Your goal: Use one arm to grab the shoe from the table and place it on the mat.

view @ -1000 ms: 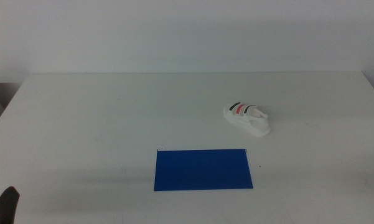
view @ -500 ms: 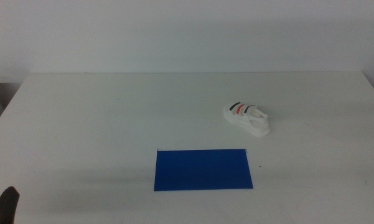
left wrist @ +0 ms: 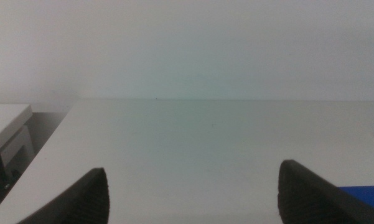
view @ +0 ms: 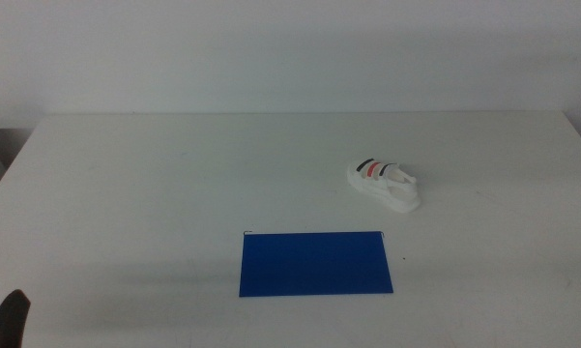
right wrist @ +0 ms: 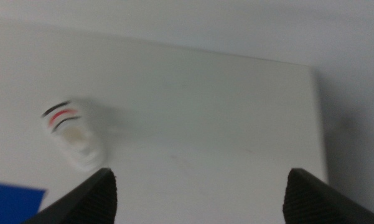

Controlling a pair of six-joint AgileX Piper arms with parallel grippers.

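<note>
Here one shoe [view: 385,183], one mat [view: 315,263], well apart.

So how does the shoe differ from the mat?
The shoe is white with black and red straps and stands raised; the mat is plain deep blue and lies flat. The shoe is much shorter than the mat and lies farther back, to the right. Both rest on the table, apart, untouched.

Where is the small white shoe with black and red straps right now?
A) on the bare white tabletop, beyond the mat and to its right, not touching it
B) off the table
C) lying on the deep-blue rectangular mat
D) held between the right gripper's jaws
A: in the middle view the small white shoe with black and red straps sits on the white tabletop, clear of the deep-blue rectangular mat, with no gripper on it.
</note>
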